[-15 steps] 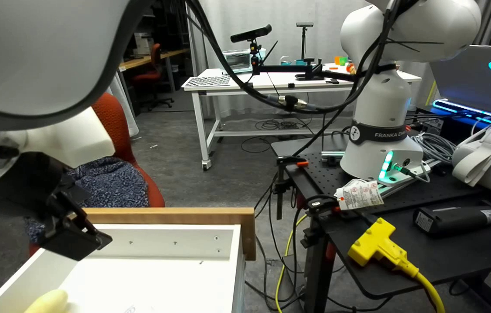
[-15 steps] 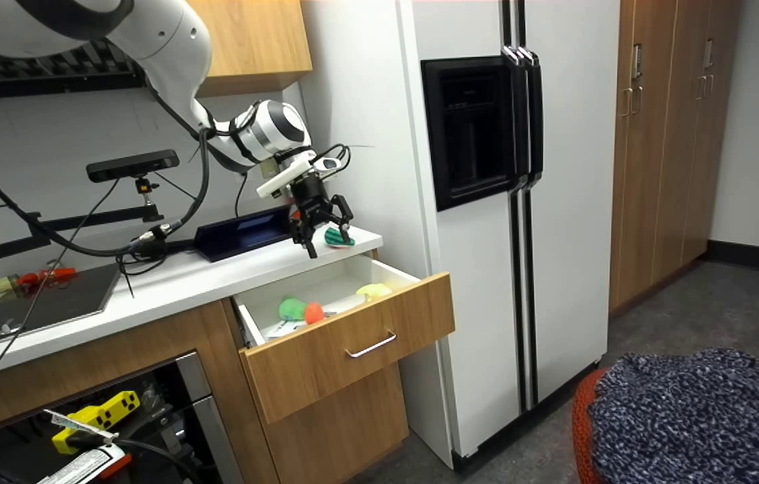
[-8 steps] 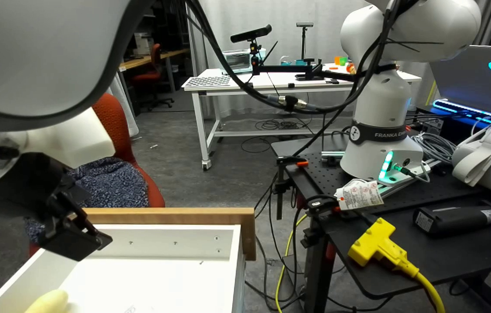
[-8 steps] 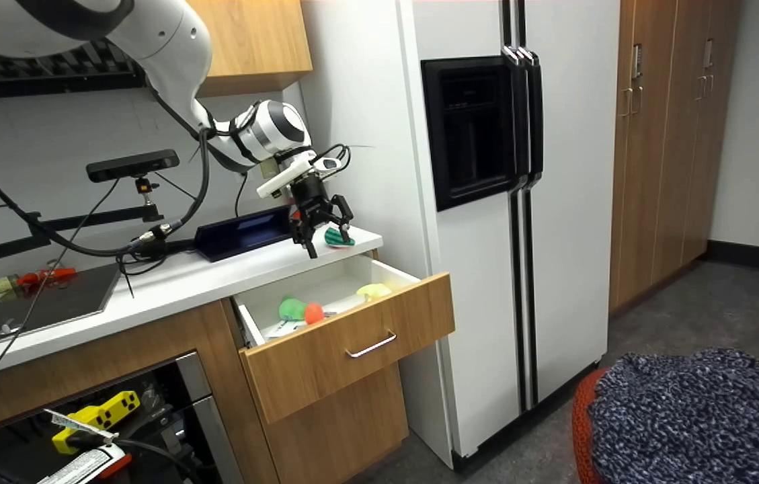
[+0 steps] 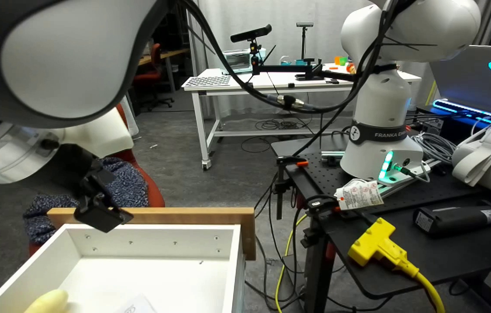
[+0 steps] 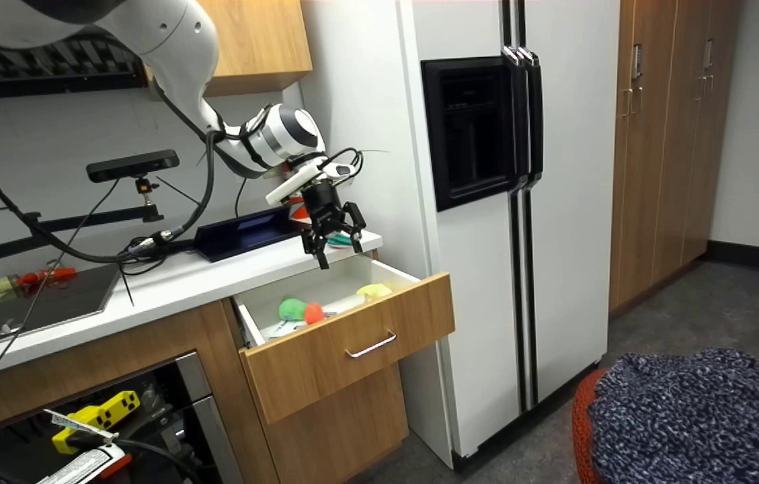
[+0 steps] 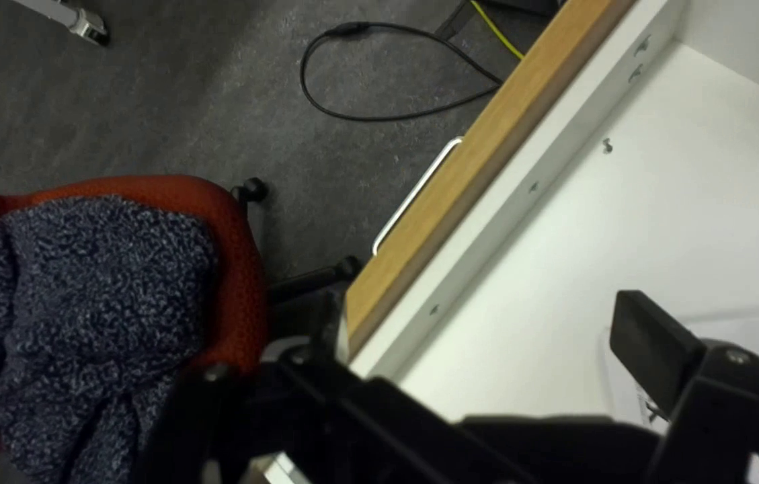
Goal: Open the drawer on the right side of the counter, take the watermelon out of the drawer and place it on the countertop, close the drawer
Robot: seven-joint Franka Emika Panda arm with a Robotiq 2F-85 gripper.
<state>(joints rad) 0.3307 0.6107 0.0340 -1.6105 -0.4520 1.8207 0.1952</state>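
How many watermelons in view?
1: the watermelon, on the countertop, partly hidden behind the gripper in an exterior view. Parts of the drawer are out of sight, so more may be there.

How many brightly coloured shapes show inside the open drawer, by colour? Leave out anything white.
Green shape: 1
Orange-red shape: 1
Yellow shape: 1
Total in the drawer: 3; whether green and orange-red belong to one item, I can't tell.
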